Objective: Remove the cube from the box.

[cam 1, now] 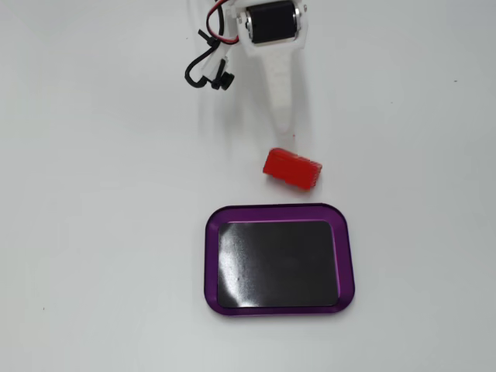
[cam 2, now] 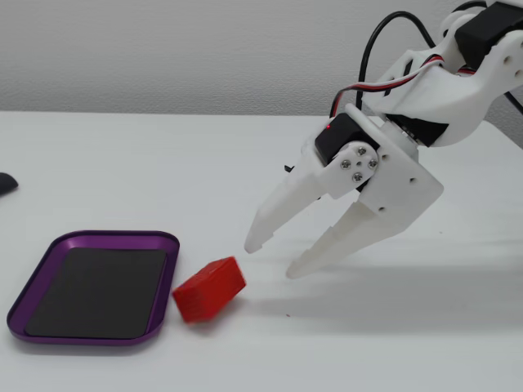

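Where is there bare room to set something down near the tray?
The tray's black floor is empty, and the table left, right and below it in the top-down fixed view is bare. It's crowded above the tray: the cube lies just off the rim, under the open claw.

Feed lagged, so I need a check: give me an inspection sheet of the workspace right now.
Surface: plain white table, bare.
Job's things: small red rectangular cube lies on the table beside the shallow purple-rimmed, black-floored box, outside it; box empty.
Clutter: dark object at the left edge, unidentifiable.
Grippers: white two-finger gripper open, holding nothing, apart from the cube.
Cables: black and red wires on the arm.
Surroundings: pale wall behind.
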Robot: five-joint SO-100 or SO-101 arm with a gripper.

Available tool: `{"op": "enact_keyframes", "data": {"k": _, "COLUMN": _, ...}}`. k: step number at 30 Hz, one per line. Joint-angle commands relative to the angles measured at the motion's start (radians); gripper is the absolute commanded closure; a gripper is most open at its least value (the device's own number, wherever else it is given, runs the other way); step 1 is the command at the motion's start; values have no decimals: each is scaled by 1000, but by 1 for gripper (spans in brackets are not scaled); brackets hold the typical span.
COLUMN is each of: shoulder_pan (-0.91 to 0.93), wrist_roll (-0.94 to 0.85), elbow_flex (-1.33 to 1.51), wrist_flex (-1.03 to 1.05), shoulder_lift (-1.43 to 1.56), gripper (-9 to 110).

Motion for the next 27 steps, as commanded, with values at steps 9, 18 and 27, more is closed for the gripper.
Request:
{"op": "enact_keyframes", "data": {"k": 9, "shoulder_pan": -8, "wrist_roll": 2, "elbow_flex": -92, "wrist_flex": 140, "shoulder_lift": 80, "gripper": 89}}
{"op": "enact_keyframes", "data": {"k": 18, "shoulder_pan": -6, "wrist_roll": 2, "elbow_flex": -167, "wrist_flex": 348, "shoulder_lift": 561, "gripper": 89}}
{"op": "enact_keyframes", "data": {"k": 27, "shoulder_pan": 170, "wrist_roll": 5, "elbow_flex": 241, "wrist_flex": 305, "shoulder_lift": 1163, "gripper": 89}}
